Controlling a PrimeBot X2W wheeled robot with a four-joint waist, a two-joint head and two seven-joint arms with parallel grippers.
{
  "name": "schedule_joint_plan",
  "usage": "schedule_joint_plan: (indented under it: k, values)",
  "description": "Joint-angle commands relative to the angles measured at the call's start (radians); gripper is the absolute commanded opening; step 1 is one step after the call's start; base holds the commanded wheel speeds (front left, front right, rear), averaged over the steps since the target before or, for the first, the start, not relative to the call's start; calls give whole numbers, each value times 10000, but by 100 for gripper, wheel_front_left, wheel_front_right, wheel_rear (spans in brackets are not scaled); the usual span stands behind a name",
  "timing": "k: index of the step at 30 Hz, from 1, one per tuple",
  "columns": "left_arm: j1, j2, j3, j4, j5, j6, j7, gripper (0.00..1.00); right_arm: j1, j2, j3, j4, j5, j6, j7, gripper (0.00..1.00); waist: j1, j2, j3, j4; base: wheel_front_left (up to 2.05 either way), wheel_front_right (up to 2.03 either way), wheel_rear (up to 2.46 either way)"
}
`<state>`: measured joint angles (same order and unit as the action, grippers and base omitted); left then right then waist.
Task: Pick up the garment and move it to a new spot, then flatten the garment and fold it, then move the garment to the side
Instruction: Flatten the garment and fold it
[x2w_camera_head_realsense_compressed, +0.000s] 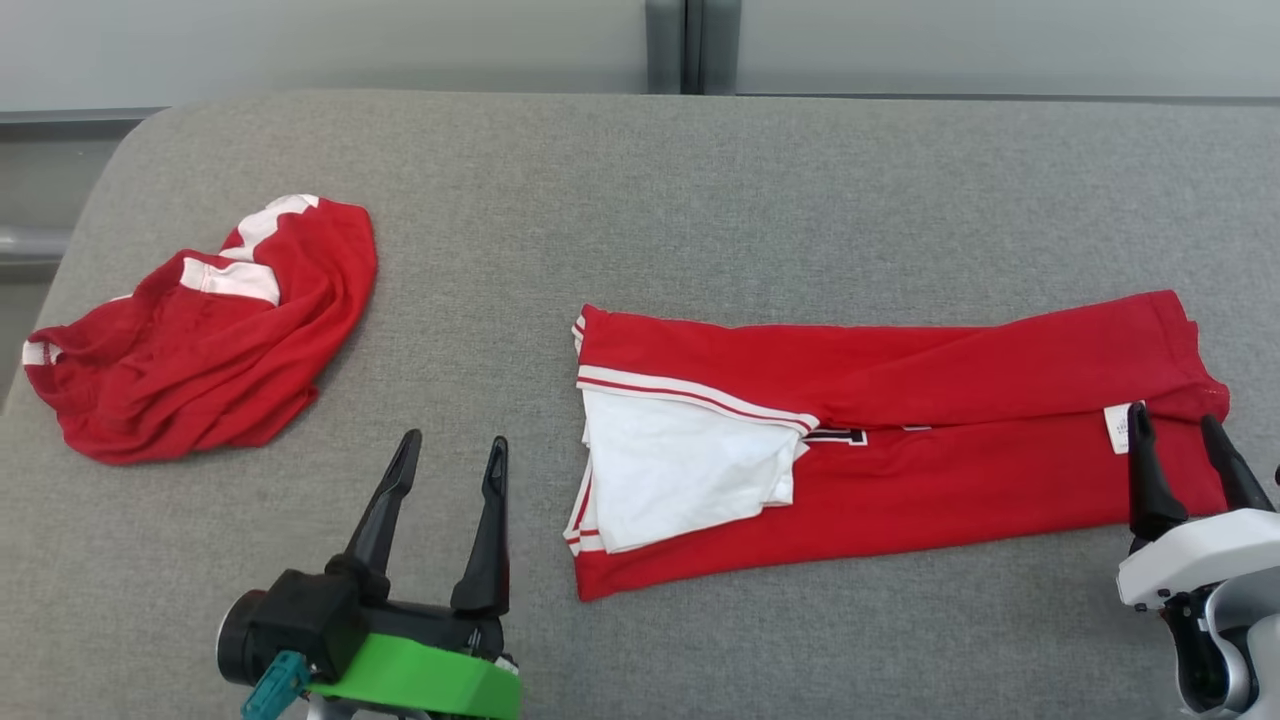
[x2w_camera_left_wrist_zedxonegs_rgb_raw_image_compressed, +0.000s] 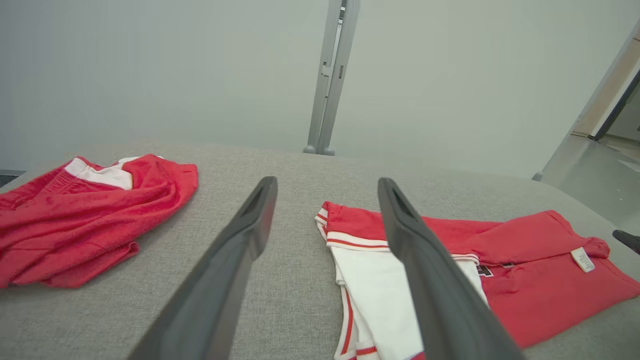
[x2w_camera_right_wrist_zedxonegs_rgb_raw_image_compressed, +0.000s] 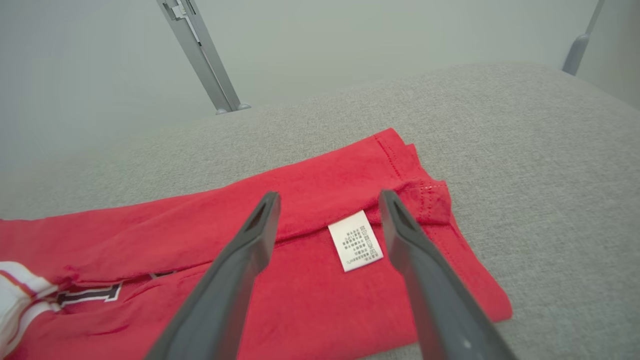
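**Caught Mid-Fold, Fingers Spread and Empty**

Found the left gripper (x2w_camera_head_realsense_compressed: 454, 440) nearest, fingers splayed wide, clasping nothing, over bare cover just beside the shirt's left end. Found the right gripper (x2w_camera_head_realsense_compressed: 1173, 415) likewise spread and empty, tips at the shirt's right end, either side of a small white label (x2w_camera_right_wrist_zedxonegs_rgb_raw_image_compressed: 356, 241). Noted those tips hovering clear of the fabric.

Saw the shirt (x2w_camera_head_realsense_compressed: 1000, 370) lying mid-way across the table (x2w_camera_head_realsense_compressed: 700, 200) on its coarse grey woven cover. Noted soft red knit, folded lengthwise into a long band, with a white flap (x2w_camera_head_realsense_compressed: 680, 470) edged in red stripes laid over the left part.

Judged the folding step in hand: lengthwise fold made, crosswise fold not yet. Judged the next move to call for pinching both layers at one end and carrying them over to the other, edges matched, given limp knit prone to slipping.

Noted, farther left, a second red garment (x2w_camera_head_realsense_compressed: 210, 350) in a crumpled heap, well apart. Made out, beyond, a pale wall and a grey post (x2w_camera_head_realsense_compressed: 685, 45).
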<state>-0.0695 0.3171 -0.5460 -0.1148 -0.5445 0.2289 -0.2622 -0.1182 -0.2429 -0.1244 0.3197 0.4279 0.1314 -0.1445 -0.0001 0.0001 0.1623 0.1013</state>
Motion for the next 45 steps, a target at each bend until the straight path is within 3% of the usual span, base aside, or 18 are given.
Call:
schedule_joint_plan:
  k: [1, 9, 16, 26, 37, 38, 40, 41, 42, 45]
  values:
    - [302, -251, 347, 55, 349, -148, -28, 100, -200, -32, 7, 182, -15, -16, -119, 100, 1, -1, -200, 226, 0, 0, 0]
    - [1094, -1526, 1629, 632, 2094, -1021, -30, 100, -660, -83, -280, 1476, -274, -16, -345, 100, 1, -1, -561, 881, 0, 0, 0]
    - [1363, -2199, 1980, 1057, 3307, -1692, -31, 100, -1348, -468, -1104, 2908, -686, -17, 215, 100, 1, -1, -521, 1263, 0, 0, 0]
    - [1396, -2553, 2205, 1168, 4041, -2001, -31, 100, -2183, -1231, -2478, 4470, -1775, -17, 2125, 100, 1, -1, -155, 1520, 0, 0, 0]
    - [1156, -2649, 2342, 1205, 4294, -2180, -32, 100, -2289, -1182, -2867, 5286, -1994, -20, 3040, 100, 1, -1, 241, 1456, 0, 0, 0]
    - [1137, -2651, 2347, 1193, 4310, -2183, -32, 100, -2301, -1114, -2783, 5333, -1901, -20, 3157, 78, 1, -1, 266, 1428, 0, 0, 0]
    - [1118, -2654, 2371, 1175, 4332, -2172, -32, 100, -2287, -1036, -2610, 5343, -1723, -19, 3271, 16, 1, -1, 299, 1361, 0, 0, 0]
    - [1109, -2657, 2374, 1168, 4332, -2186, -32, 100, -2290, -1012, -2546, 5317, -1631, -19, 3276, 4, 1, -1, 317, 1323, 0, 0, 0]
    - [1093, -2660, 2367, 1172, 4342, -2199, -32, 100, -2280, -1002, -2473, 5279, -1538, -20, 3314, 0, 1, -1, 331, 1283, 0, 0, 0]
    - [1082, -2661, 2391, 1175, 4369, -2253, -32, 100, -2243, -1150, -2319, 5088, -1320, -29, 3206, 0, 1, -1, 351, 1128, 0, 0, 0]
